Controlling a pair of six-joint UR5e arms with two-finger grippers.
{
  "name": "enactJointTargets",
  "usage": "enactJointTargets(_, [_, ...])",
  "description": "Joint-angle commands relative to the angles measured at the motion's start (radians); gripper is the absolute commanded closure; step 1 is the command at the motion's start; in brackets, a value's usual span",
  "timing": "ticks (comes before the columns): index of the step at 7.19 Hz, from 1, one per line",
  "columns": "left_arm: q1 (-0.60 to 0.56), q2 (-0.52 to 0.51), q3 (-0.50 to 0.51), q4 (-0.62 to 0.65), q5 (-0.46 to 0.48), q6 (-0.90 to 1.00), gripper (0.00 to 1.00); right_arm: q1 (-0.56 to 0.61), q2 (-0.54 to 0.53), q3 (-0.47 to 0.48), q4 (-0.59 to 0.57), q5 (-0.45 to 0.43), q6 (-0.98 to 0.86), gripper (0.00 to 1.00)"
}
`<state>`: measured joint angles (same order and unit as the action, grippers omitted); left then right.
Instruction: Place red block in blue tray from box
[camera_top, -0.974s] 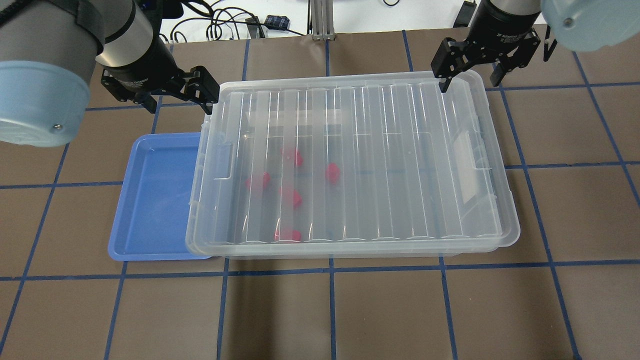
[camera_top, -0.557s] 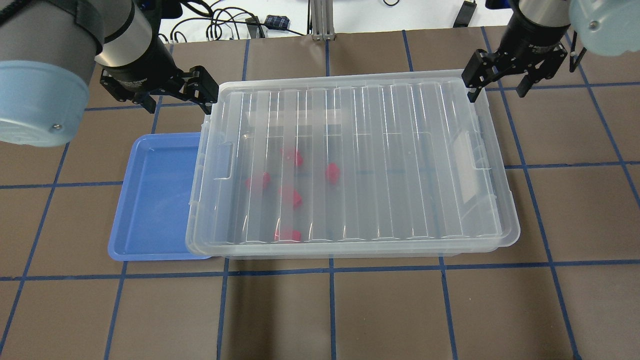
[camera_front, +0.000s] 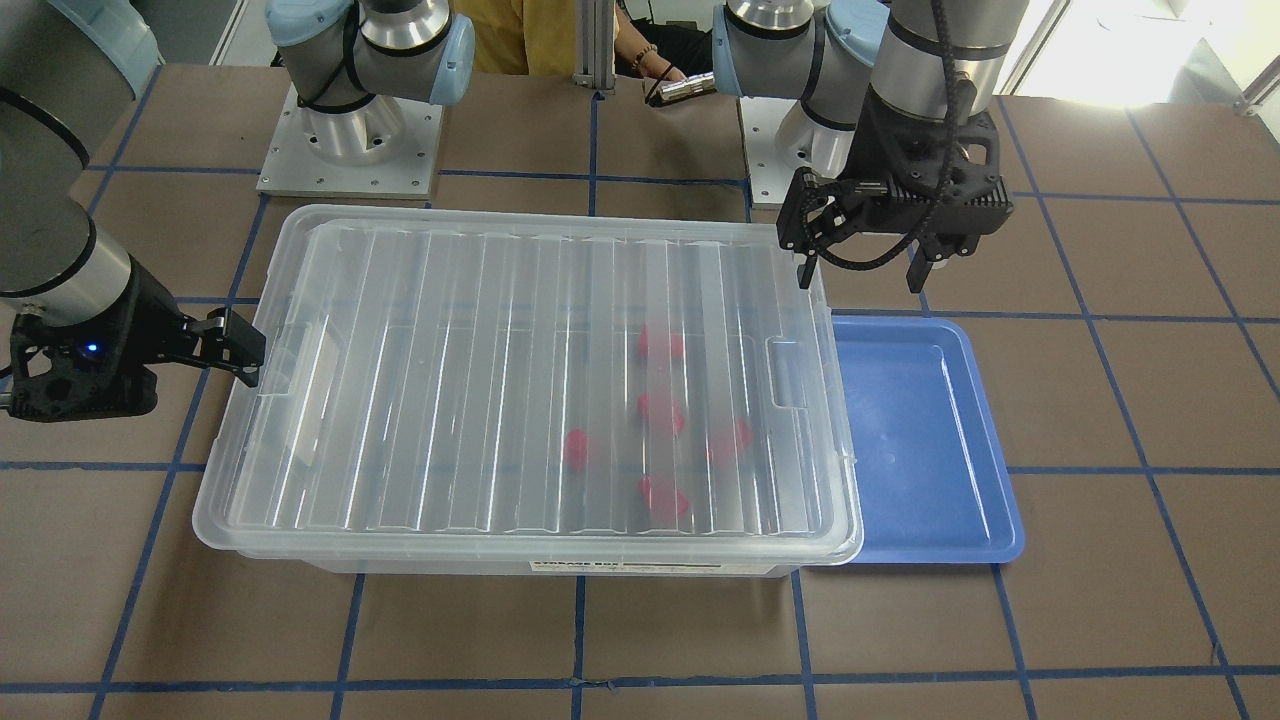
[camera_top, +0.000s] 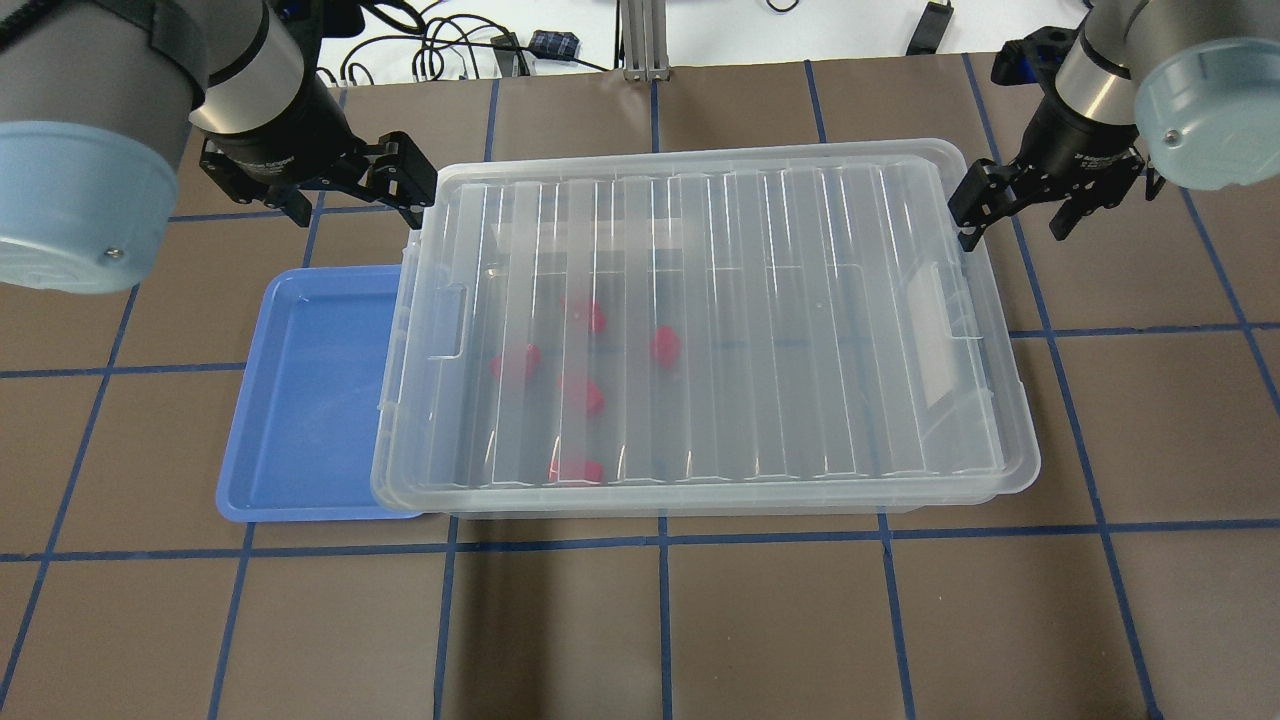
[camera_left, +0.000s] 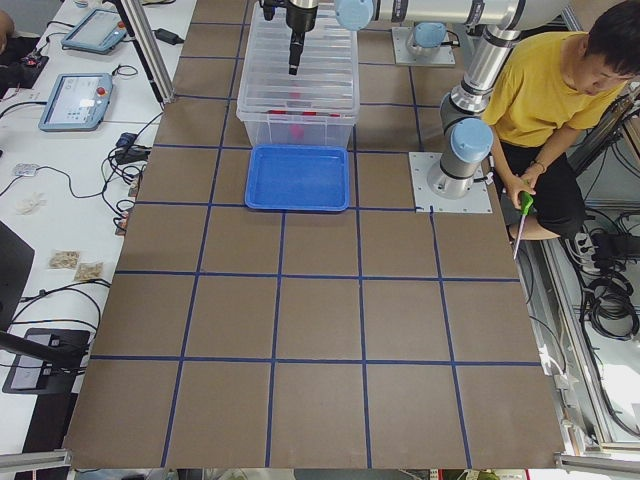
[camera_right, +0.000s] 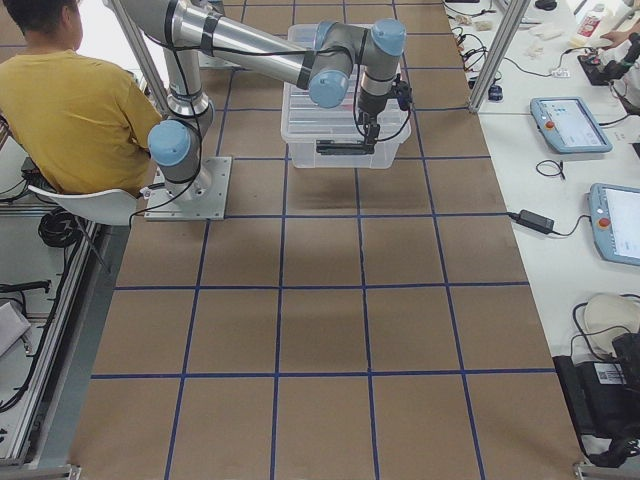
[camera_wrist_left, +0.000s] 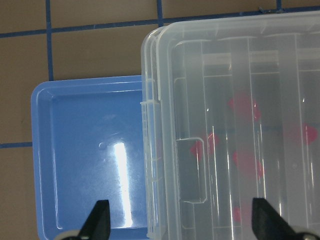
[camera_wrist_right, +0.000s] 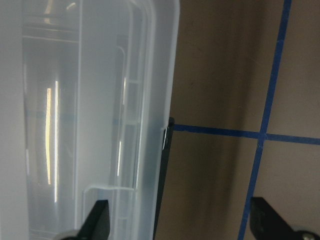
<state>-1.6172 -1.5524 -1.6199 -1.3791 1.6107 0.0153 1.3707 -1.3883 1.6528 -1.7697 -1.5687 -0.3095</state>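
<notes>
The box (camera_top: 760, 300) is a clear bin with its ribbed lid on, in mid-table; it also shows in the front view (camera_front: 450, 400). Several red blocks lie inside its left half, one of them (camera_top: 664, 345) near the middle (camera_front: 662, 412). The blue tray (camera_top: 305, 400) lies empty at the box's left end, partly under its rim (camera_front: 920, 440). My left gripper (camera_top: 352, 200) is open above the box's far left corner; the left wrist view (camera_wrist_left: 180, 227) shows the rim between its fingers. My right gripper (camera_top: 1012, 228) is open and straddles the box's right-end rim (camera_wrist_right: 180, 225).
Cables and small devices (camera_top: 480, 50) lie beyond the table's far edge beside a metal post (camera_top: 640, 40). The arm bases (camera_front: 350, 140) stand behind the box. A person in yellow (camera_left: 550, 90) sits by the robot. Blue tape lines grid the brown table.
My right gripper has moved from the box's far right corner outward and nearer along its right end, and stays open. The left gripper, box, tray and blocks have not moved.
</notes>
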Motion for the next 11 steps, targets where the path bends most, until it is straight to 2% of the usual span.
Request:
enactJointTargets(1, [0.0,0.0,0.0,0.0,0.0,0.0,0.0,-0.001,0.002,0.027,-0.007,0.001,-0.011,0.0])
enactJointTargets(10, [0.002,-0.002,0.0,0.0,0.0,0.0,0.0,-0.081,0.0,0.065,-0.011,-0.005,-0.054,0.0])
enactJointTargets(11, [0.002,0.0,0.0,0.0,-0.002,0.0,0.0,-0.082,0.0,0.065,-0.017,-0.046,-0.059,0.0])
